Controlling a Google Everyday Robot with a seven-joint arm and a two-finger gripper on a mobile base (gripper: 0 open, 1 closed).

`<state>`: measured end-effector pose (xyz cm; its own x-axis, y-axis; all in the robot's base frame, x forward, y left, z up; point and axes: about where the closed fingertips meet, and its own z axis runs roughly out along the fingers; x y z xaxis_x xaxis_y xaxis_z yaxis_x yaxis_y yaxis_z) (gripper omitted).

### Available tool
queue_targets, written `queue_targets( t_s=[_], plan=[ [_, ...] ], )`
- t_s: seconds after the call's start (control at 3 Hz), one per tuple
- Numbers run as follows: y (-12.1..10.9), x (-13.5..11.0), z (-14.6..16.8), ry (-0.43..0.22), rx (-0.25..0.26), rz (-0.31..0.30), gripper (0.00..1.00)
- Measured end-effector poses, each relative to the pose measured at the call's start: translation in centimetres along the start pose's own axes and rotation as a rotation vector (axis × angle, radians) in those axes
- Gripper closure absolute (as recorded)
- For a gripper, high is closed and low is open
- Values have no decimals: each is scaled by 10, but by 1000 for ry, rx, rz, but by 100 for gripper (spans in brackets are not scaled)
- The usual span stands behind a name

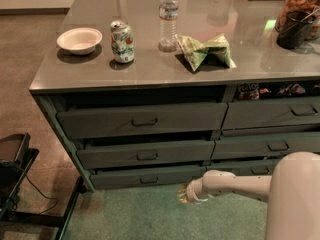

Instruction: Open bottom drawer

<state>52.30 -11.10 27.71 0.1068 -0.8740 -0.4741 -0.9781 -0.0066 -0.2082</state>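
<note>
The bottom drawer (150, 176) is the slimmest dark grey-green front, lowest in the left column, with a small dark pull handle (149, 180) at its centre. It stands slightly out from the cabinet, like the two taller drawers above it. My white arm reaches in from the lower right, and my gripper (183, 194) sits low over the green floor, just below the drawer's right end and right of the handle, not touching it.
On the counter (260, 59) stand a white bowl (79, 39), a soda can (122, 41), a water bottle (168, 17) and a green chip bag (204, 50). A second drawer column (272, 146) is at right. A black stand (15, 169) is on the left floor.
</note>
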Motion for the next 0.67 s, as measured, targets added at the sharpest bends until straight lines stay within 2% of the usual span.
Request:
queue_targets(
  t_s=[0.67],
  plan=[
    [-17,9,29,9,47,-58,35]
  ],
)
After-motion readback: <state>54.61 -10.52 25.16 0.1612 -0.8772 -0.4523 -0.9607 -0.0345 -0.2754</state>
